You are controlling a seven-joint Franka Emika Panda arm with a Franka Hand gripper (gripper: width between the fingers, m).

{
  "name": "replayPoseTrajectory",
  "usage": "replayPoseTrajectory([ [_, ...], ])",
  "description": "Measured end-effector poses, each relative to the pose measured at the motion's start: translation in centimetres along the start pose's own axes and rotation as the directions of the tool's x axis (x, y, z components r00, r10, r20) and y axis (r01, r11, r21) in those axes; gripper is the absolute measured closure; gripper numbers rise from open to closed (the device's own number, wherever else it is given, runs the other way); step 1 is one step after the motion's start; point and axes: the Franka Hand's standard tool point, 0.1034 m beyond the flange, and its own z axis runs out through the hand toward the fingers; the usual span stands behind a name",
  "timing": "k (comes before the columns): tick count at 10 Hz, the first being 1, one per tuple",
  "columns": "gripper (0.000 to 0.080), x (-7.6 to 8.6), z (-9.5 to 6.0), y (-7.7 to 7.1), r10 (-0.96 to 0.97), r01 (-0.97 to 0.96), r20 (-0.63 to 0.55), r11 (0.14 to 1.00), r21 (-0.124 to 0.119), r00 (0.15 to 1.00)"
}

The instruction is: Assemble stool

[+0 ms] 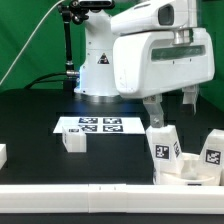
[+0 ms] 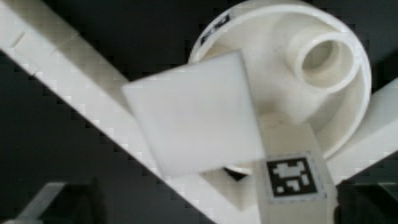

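My gripper (image 1: 172, 113) hangs open and empty above the parts at the exterior view's right. Below it a white blocky leg (image 1: 163, 148) with a marker tag stands upright on the round white seat (image 1: 186, 172). A second tagged leg (image 1: 212, 151) stands at the far right. A third white leg (image 1: 72, 140) lies alone left of centre. In the wrist view the leg (image 2: 199, 112) with its tag rises in front of the round seat (image 2: 306, 62). My dark fingertips (image 2: 61, 202) show at the two lower corners, wide apart, and my gripper (image 2: 214, 208) holds nothing.
The marker board (image 1: 96, 125) lies flat in the middle of the black table. A white rail (image 1: 90, 196) runs along the front edge and shows as a diagonal bar in the wrist view (image 2: 68, 82). A small white piece (image 1: 2, 155) sits at the left edge. The robot base (image 1: 98, 70) stands behind.
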Motion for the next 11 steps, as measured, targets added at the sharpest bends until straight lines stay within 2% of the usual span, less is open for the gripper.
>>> replayPoseTrajectory([
  [3,0.0150,-1.0,1.4,0.6,-0.048,0.048,0.007,0.999,-0.004,0.999],
  [6,0.0150,-1.2,1.8,0.7,-0.065,0.065,0.016,0.998,-0.006,0.998],
  [8,0.0408,-1.1,1.8,0.6,-0.056,0.056,0.013,0.998,-0.008,0.998],
  [9,0.0408,-1.0,1.8,0.6,-0.056,0.056,0.013,0.998,-0.008,0.998],
  [10,0.0461,-1.0,1.8,0.6,-0.056,0.056,0.013,0.998,-0.008,0.998],
  [11,0.0461,-1.1,1.7,0.6,-0.040,0.040,0.012,0.999,-0.009,0.999],
])
